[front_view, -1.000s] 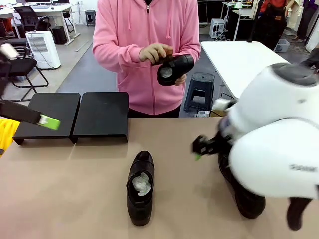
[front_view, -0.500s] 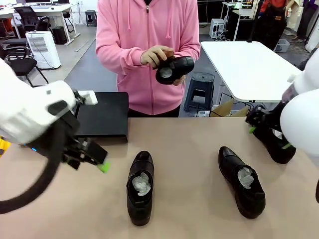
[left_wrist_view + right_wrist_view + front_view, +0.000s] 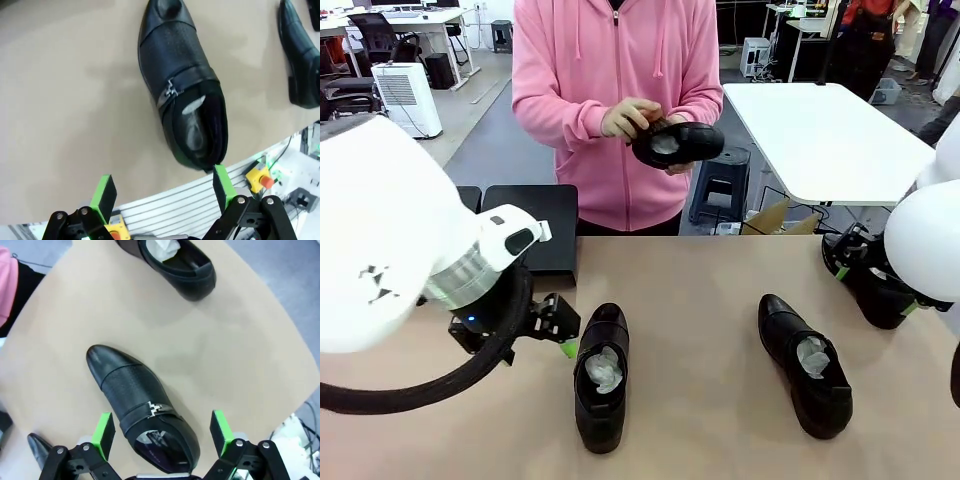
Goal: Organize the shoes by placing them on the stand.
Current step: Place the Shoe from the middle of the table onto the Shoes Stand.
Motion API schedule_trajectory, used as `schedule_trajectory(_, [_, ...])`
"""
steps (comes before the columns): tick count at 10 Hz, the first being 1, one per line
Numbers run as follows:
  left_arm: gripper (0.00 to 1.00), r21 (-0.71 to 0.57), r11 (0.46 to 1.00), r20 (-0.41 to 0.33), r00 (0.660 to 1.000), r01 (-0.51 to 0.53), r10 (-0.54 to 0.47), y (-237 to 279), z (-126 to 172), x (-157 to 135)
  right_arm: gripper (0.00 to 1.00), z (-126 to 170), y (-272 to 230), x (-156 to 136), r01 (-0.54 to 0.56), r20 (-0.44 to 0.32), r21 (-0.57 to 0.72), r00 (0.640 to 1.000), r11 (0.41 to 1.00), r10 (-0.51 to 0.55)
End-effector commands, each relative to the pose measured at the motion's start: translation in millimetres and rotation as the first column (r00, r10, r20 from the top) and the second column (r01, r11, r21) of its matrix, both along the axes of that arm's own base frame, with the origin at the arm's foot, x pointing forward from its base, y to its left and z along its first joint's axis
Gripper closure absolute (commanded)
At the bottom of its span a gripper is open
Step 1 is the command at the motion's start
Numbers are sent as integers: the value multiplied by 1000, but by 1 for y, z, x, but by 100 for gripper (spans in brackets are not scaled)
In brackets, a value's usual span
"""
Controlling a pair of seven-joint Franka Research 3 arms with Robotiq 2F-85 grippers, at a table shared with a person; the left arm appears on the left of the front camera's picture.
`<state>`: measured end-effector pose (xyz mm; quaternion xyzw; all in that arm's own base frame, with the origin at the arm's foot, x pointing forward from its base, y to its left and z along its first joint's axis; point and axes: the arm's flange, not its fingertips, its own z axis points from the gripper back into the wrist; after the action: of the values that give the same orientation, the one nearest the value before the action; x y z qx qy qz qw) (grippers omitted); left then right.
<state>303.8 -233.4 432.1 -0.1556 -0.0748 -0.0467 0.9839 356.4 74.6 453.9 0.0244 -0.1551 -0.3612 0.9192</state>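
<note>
Tan tabletop (image 3: 710,290), open office behind: four glossy black slip-on shoes. Three lie on the table, the centre shoe (image 3: 601,375), the right shoe (image 3: 807,366) and the edge shoe (image 3: 876,298). A person's hands (image 3: 630,117) hold the fourth shoe (image 3: 678,142). Two matte black stand platforms (image 3: 535,228) sit far left. The left gripper (image 3: 163,187) and the right gripper (image 3: 162,430) gape wide, each at a shoe's heel.

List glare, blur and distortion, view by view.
Front view: the left arm looms near the lens, white shell washed out. Left wrist view: the table edge bows; glare on the toe of the leftmost shoe. Right wrist view: edge curved too, rightmost shoe sharp, shadow soft.
</note>
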Motion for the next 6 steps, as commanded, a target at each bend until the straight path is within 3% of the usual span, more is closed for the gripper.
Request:
schedule_trajectory(1, [0,26,999,-10,1000,-19,20,-28,-3,11,0,7,3,-4,-27,20,-17,999,1000,27])
schedule_trajectory(2, [0,37,999,7,1000,0,0,-43,1,7,0,7,3,-4,-27,20,-17,999,1000,27])
schedule_trajectory(3, [0,1,1000,-9,1000,-6,6,-9,-5,7,0,7,3,-4,-27,20,-17,999,1000,27])
schedule_trajectory(6, [0,1,1000,-9,1000,-6,6,-9,-5,7,0,7,3,-4,-27,20,-17,999,1000,27])
